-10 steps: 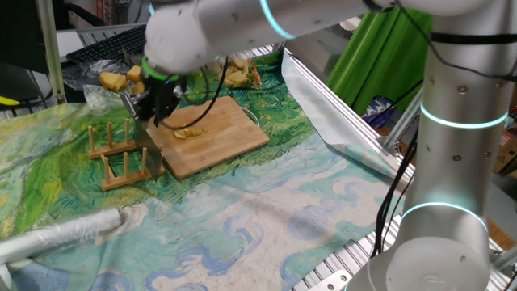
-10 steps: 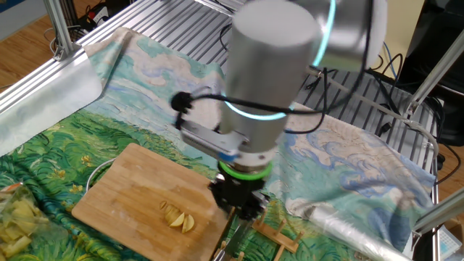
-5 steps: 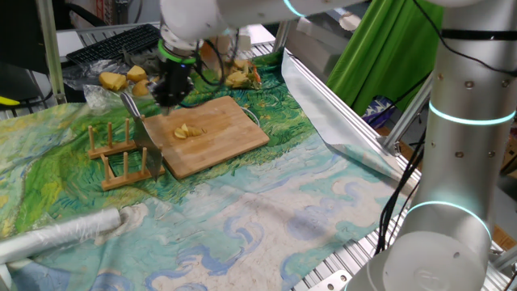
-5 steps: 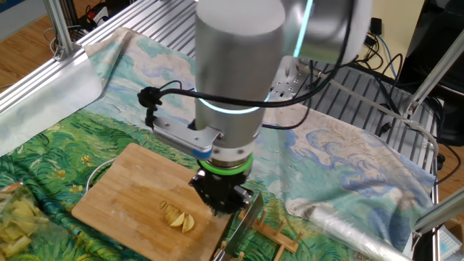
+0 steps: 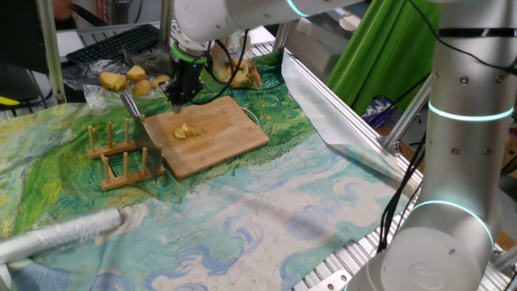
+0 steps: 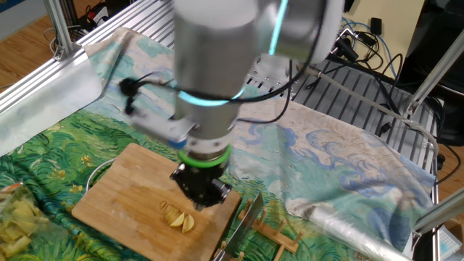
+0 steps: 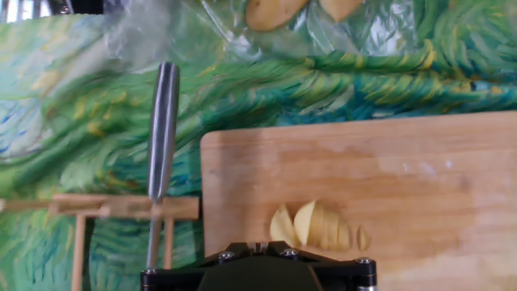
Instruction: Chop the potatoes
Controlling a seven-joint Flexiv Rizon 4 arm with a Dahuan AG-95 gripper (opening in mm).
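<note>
The potatoes (image 5: pixel 188 131) lie as a small cluster of pale-yellow slices on the wooden board (image 5: pixel 222 141). They also show in the other fixed view (image 6: pixel 178 217) and in the hand view (image 7: pixel 319 226). My gripper (image 5: pixel 178 97) hovers above the board's far left corner, just beyond the slices, and holds nothing. It hangs over the board's right part in the other fixed view (image 6: pixel 201 196). Its jaws stand together at the bottom edge of the hand view (image 7: pixel 258 244). A knife (image 5: pixel 136 121) stands in the wooden rack (image 5: pixel 121 162), left of the board.
Whole yellow-brown potatoes (image 5: pixel 123 79) lie in a clear bag behind the board and show at the top of the hand view (image 7: pixel 275 10). A foil roll (image 5: pixel 65 234) lies at the front left. The knife (image 7: pixel 161 129) and rack (image 7: pixel 105 208) are left of the board.
My gripper has left the knife standing in the rack and moved away, to above the board's far corner. The potato slices have not moved.
</note>
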